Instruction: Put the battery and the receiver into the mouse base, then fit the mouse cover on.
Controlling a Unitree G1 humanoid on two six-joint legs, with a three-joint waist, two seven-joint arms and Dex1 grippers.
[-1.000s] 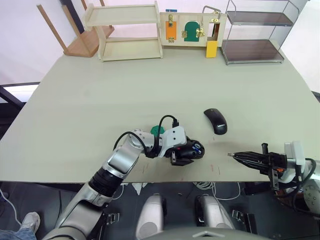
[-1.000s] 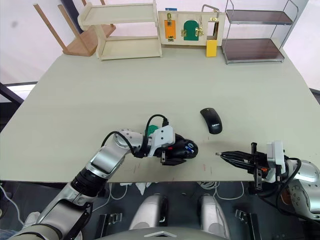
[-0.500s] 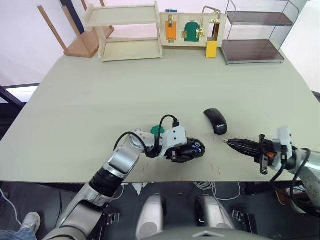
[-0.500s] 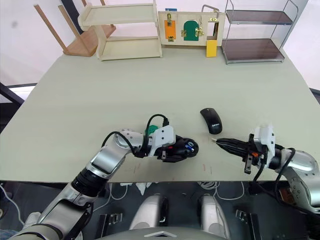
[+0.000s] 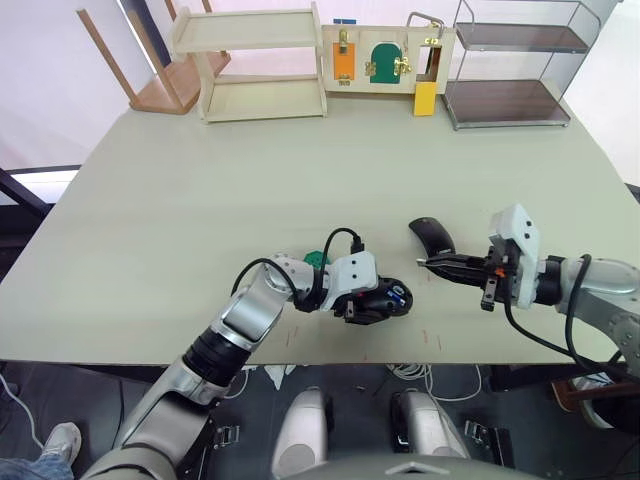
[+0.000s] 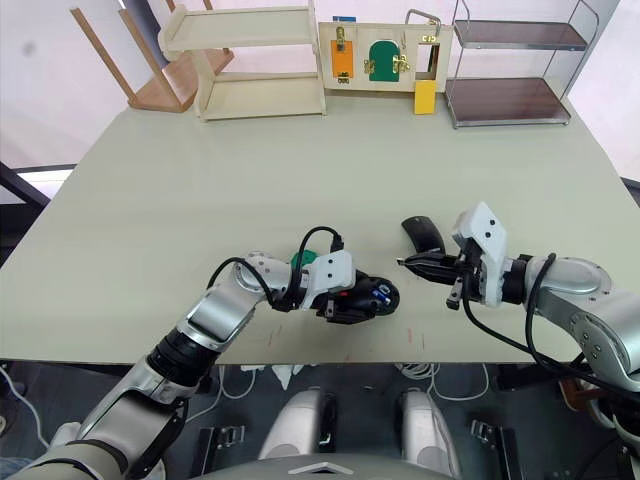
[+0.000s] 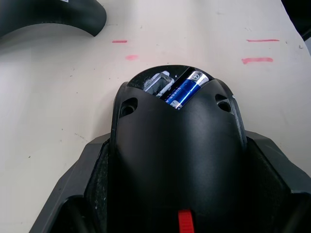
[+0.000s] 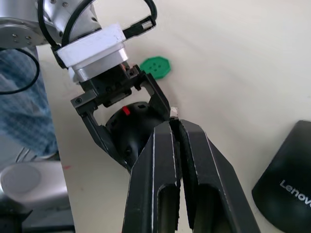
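Step in hand: the receiver goes in next, by my judgement, since the small bright-blue cylindrical battery already lies in its bay.
Left gripper: fingers closed around the black oval mouse base with its red scroll wheel, pinning it to the pale green table.
Right gripper: fingers pressed narrow, a tiny pale stub, probably the dark-and-silver receiver, pinched at the tips, hanging between base and cover.
Doing it well: keep the base clamped flat; bring the stub down in line with the silvery slot beside the battery, press gently, and open only once it is seated.
Base axis: runs along the table's near edge, open battery end towards the right gripper.
Cover: the glossy black curved mouse cover lies just beyond the right fingers, long axis running away from the robot.
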